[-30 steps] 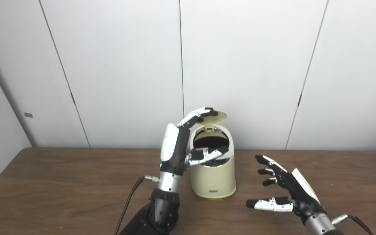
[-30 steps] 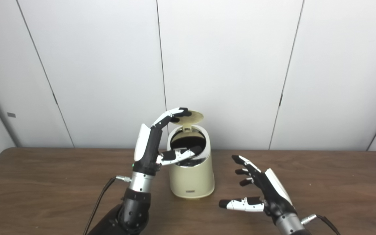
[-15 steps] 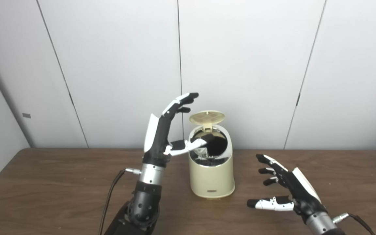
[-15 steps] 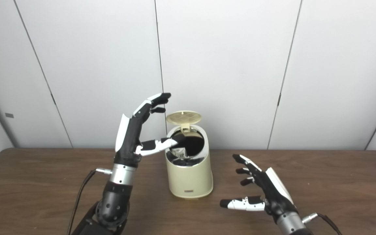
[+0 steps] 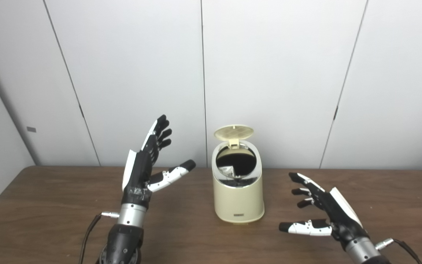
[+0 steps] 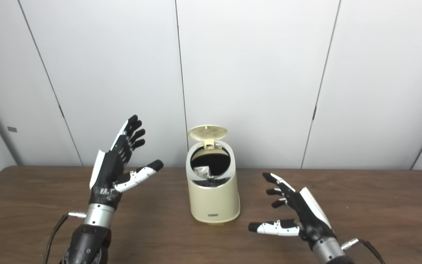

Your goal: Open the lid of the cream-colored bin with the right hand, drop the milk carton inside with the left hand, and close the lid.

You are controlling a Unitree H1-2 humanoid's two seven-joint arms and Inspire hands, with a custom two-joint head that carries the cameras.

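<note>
The cream-colored bin (image 5: pixel 237 198) stands on the brown table (image 5: pixel 50 205) at the middle, and shows in the right eye view (image 6: pixel 214 200) too. Its round lid (image 5: pixel 233 132) is tipped up and open at the back. The milk carton (image 5: pixel 228 171) lies inside the bin, only its top corner showing, also in the right eye view (image 6: pixel 202 171). My left hand (image 5: pixel 145 165) is open and empty, raised well to the left of the bin. My right hand (image 5: pixel 322 214) is open and empty, low over the table to the right of the bin.
White wall panels (image 5: pixel 269 73) stand right behind the table's far edge. A cable (image 5: pixel 90 227) runs from my left wrist down to the front edge. Bare table lies on both sides of the bin.
My left hand has drawn back from over the bin's opening to the left and lower, with fingers spread. The carton now shows inside the bin. The lid stays open. My right hand barely moved.
</note>
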